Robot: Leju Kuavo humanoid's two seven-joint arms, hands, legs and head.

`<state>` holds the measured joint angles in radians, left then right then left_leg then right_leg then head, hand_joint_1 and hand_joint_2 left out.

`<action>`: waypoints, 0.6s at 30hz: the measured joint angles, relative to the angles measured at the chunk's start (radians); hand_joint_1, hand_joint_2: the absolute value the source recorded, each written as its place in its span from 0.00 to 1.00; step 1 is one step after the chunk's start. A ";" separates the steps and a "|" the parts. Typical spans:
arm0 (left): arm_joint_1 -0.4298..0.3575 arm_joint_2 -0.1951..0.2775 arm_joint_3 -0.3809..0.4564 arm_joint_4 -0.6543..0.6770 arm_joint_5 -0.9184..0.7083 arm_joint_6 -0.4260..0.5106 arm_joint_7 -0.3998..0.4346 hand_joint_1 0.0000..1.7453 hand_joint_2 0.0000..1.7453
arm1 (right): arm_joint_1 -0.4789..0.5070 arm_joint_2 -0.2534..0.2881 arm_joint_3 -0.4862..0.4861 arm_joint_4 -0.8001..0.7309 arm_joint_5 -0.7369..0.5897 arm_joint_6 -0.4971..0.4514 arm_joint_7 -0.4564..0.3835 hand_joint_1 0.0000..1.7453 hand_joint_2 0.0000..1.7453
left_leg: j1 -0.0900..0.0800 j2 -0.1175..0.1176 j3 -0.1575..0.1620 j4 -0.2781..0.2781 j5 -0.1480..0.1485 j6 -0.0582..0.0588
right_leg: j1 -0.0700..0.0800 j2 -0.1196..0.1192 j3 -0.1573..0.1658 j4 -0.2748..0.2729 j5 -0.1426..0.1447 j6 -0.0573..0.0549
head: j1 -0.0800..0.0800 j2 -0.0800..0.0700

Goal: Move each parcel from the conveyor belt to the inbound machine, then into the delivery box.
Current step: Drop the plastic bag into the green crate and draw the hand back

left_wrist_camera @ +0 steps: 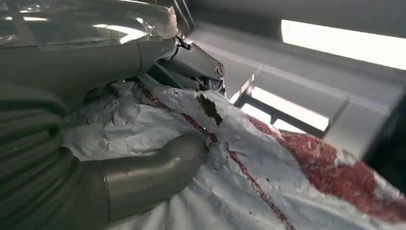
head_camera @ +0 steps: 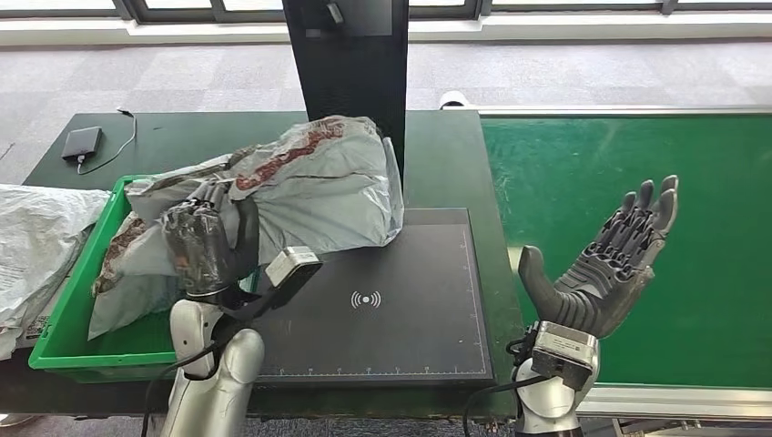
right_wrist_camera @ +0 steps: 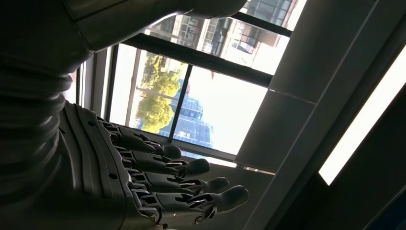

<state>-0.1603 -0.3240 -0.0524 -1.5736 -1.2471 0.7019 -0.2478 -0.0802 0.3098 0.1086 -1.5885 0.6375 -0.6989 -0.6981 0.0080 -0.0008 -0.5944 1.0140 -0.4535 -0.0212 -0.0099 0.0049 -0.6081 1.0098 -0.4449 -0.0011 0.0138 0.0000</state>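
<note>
We noted a dark table [head_camera: 228,137] on grey carpet [head_camera: 182,77]; our left hand [head_camera: 196,246] gripped the parcel [head_camera: 300,187] over the green bin [head_camera: 68,309], right hand [head_camera: 610,264] spread empty.

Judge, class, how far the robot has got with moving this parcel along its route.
Done: the grey parcel is off the green conveyor belt, which looks bare. In hand: the left hand grips the parcel, which spans the black inbound machine's pad and the green delivery box. The right hand is open over the belt. Left: settling the parcel fully in the box.
</note>
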 joint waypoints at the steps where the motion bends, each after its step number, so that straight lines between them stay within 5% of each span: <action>1: 0.007 0.001 0.002 -0.047 -0.003 0.000 0.001 1.00 1.00 | 0.000 0.000 -0.001 0.000 0.000 0.000 0.000 0.00 1.00 | 0.000 0.000 0.000 0.000 0.000 0.000 | 0.000 0.000 0.000 0.000 0.000 0.000 | 0.000 0.000; 11: 0.048 0.008 0.051 -0.332 0.106 0.000 -0.058 1.00 1.00 | 0.002 0.000 -0.005 -0.005 0.003 -0.001 0.002 0.00 1.00 | 0.000 0.000 0.001 0.000 0.000 0.000 | 0.000 0.000 0.000 0.000 0.000 0.000 | 0.000 0.000; 18: -0.013 0.006 0.233 -0.176 0.107 -0.001 -0.064 1.00 1.00 | 0.003 0.000 -0.005 -0.007 -0.002 -0.001 0.000 0.00 1.00 | 0.000 0.001 0.001 0.000 0.001 -0.001 | 0.000 0.000 0.000 0.000 0.000 -0.001 | 0.000 0.000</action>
<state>-0.1732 -0.3182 0.1803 -1.7500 -1.1403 0.7005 -0.3118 -0.0774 0.3098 0.1033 -1.5950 0.6357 -0.7000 -0.6982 0.0080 -0.0002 -0.5929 1.0140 -0.4528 -0.0217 -0.0100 0.0051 -0.6081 1.0098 -0.4445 -0.0016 0.0141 -0.0001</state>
